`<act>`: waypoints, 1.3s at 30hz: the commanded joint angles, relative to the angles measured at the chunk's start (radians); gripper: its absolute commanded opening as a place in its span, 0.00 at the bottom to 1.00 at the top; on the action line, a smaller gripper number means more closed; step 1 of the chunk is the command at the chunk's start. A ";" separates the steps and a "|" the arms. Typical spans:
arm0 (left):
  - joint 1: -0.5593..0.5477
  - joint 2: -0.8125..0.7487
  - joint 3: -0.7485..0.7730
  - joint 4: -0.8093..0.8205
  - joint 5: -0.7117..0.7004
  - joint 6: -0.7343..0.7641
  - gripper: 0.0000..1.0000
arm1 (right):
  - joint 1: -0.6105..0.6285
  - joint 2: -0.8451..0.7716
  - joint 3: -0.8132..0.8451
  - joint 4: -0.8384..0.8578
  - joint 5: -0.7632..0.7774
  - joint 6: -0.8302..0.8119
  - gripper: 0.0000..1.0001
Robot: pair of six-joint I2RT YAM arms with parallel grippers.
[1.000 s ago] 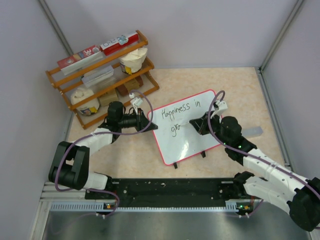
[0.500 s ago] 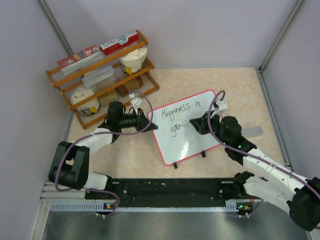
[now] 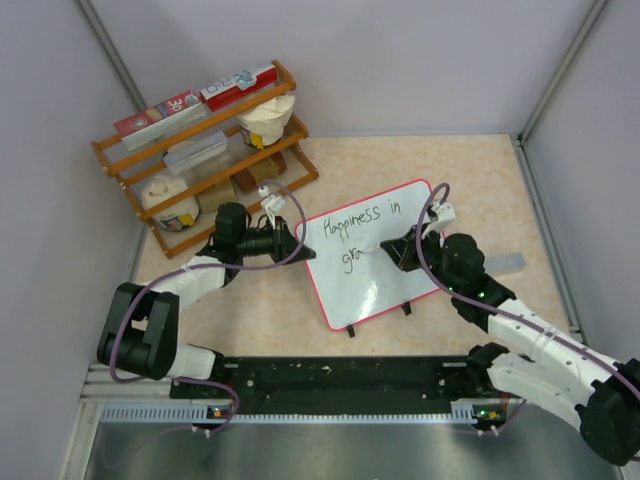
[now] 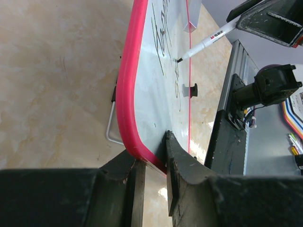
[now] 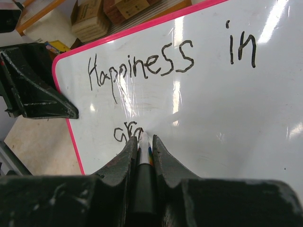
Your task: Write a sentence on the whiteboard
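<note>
Beige marbled tabletop [image 3: 480, 180], grey walls [image 3: 400, 60], wooden rack [image 3: 200, 150] back-left. The whiteboard [image 3: 390, 285] sits mid-table, skewed. Left gripper [image 3: 300, 250] clamps its red left edge. Right gripper [image 3: 393, 250] is closed on the marker [image 4: 208, 41], tip touching the board at the sentence [image 3: 352, 222]: "Happiness in / gra".

Lighting: bright, even, diffuse from overhead; shadows on the tabletop [image 3: 470, 170] soft and faint. Glare: white streaks on the whiteboard [image 5: 227, 118] in the right wrist view, one crossing the sentence [image 5: 137, 71] near its first word. Focus: overhead view sharp; both wrist views soft along the bottom edge, where the dark left hand [image 4: 152, 156] and right hand [image 5: 144, 142] sit close to the lens.
</note>
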 commanded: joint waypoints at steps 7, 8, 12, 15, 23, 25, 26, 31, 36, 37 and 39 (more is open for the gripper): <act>-0.027 0.012 -0.021 -0.042 -0.045 0.154 0.00 | -0.017 -0.032 -0.015 -0.059 0.007 -0.043 0.00; -0.027 0.011 -0.021 -0.042 -0.045 0.152 0.00 | -0.017 -0.038 -0.015 -0.061 0.009 -0.043 0.00; -0.027 0.011 -0.022 -0.042 -0.046 0.154 0.00 | -0.015 -0.046 -0.009 -0.067 0.006 -0.045 0.00; -0.027 0.012 -0.021 -0.042 -0.045 0.154 0.00 | -0.017 -0.056 0.011 -0.064 -0.005 -0.039 0.00; -0.027 0.012 -0.019 -0.042 -0.045 0.155 0.00 | -0.021 -0.110 0.069 -0.055 -0.004 -0.010 0.00; -0.027 0.009 -0.024 -0.042 -0.049 0.155 0.00 | -0.027 -0.096 0.084 -0.056 0.003 -0.020 0.00; -0.027 0.009 -0.024 -0.042 -0.049 0.155 0.00 | -0.029 -0.090 0.089 -0.055 0.004 -0.025 0.00; -0.027 0.008 -0.024 -0.043 -0.048 0.155 0.00 | -0.037 -0.050 0.101 -0.030 -0.013 -0.029 0.00; -0.027 0.003 -0.025 -0.042 -0.048 0.155 0.00 | -0.037 -0.052 0.101 -0.032 -0.019 -0.028 0.00; -0.028 0.003 -0.025 -0.042 -0.048 0.155 0.00 | -0.038 -0.052 0.100 -0.032 -0.017 -0.026 0.00; -0.027 0.001 -0.025 -0.042 -0.049 0.155 0.00 | -0.040 -0.055 0.095 -0.038 -0.019 -0.031 0.00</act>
